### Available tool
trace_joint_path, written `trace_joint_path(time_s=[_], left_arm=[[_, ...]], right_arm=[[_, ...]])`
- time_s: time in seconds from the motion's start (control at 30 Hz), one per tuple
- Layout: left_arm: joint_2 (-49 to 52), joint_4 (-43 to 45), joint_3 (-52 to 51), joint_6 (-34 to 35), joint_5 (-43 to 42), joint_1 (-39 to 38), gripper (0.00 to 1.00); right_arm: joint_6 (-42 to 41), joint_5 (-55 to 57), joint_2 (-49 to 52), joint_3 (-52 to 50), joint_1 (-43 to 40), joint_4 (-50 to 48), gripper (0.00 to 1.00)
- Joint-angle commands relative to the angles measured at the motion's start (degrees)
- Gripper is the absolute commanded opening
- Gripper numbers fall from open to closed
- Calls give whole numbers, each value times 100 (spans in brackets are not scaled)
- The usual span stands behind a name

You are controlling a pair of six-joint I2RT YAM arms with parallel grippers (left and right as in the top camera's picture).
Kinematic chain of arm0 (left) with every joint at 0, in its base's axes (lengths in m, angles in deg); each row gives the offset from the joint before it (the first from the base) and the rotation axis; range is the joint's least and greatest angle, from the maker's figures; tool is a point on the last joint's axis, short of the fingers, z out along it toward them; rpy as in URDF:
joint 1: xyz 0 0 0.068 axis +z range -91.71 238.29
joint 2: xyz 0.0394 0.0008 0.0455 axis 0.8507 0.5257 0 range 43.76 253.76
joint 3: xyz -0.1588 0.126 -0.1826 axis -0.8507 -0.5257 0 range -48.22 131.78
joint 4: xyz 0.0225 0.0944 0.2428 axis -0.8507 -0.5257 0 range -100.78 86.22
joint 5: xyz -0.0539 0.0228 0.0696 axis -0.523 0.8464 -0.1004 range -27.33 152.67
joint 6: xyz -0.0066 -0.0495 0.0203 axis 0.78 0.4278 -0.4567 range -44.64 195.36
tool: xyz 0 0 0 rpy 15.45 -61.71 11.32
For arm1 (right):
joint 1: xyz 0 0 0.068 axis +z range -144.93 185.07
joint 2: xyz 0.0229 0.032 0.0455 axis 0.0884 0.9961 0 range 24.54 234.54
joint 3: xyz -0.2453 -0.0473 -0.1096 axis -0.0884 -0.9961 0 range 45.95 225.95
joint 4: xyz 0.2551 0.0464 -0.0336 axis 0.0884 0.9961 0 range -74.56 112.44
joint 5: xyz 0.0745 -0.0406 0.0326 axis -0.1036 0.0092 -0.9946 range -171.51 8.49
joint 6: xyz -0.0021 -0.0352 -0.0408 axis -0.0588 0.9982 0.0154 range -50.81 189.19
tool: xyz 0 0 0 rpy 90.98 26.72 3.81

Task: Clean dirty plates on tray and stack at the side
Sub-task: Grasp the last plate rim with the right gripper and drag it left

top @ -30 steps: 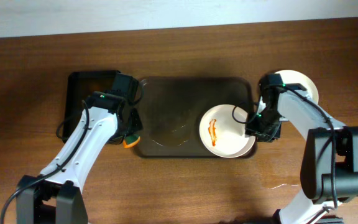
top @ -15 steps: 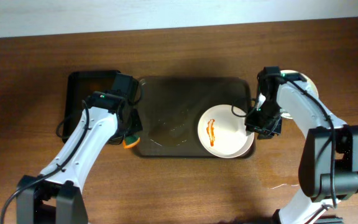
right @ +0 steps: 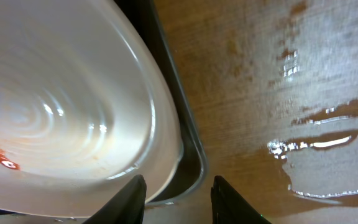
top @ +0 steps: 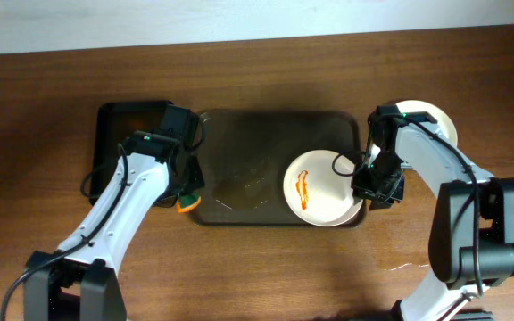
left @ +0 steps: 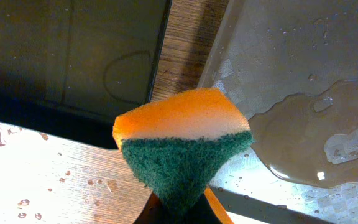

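Now, at the tray's [top: 239,143] left edge, my left end effector [top: 186,194] is clamped on the sponge [left: 182,146]. One smeared dirty plate [top: 324,189] lies in the tray's right end. My right end effector [right: 178,200] straddles its rim, fingers apart. Next, I judge: pinch that rim, then bring the sponge across.

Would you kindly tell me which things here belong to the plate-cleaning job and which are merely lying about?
Belong to the job: round white plate with orange-red smear; large dark rectangular tray; orange-and-green sponge in the left gripper; clean white plate beside the tray.
Lying about: smaller black rectangular tray; water spilled on the wooden table.
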Motion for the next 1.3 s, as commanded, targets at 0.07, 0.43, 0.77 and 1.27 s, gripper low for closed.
trace_joint_path(time_s=[0.07, 0.43, 0.77, 1.27], left_arm=[[-17, -2, -17, -94, -17, 20, 0], [-17, -7, -17, -96, -15, 20, 0], [-17, -7, -17, -96, -13, 20, 0], [-17, -9, -17, -96, -15, 20, 0]], right_arm=[[-35, 70, 4, -7, 164, -59, 34], [-59, 345, 9, -328, 516, -944, 38], [1270, 146, 114, -339, 466, -2107, 26], [1154, 229, 299, 1014, 243, -636, 37]])
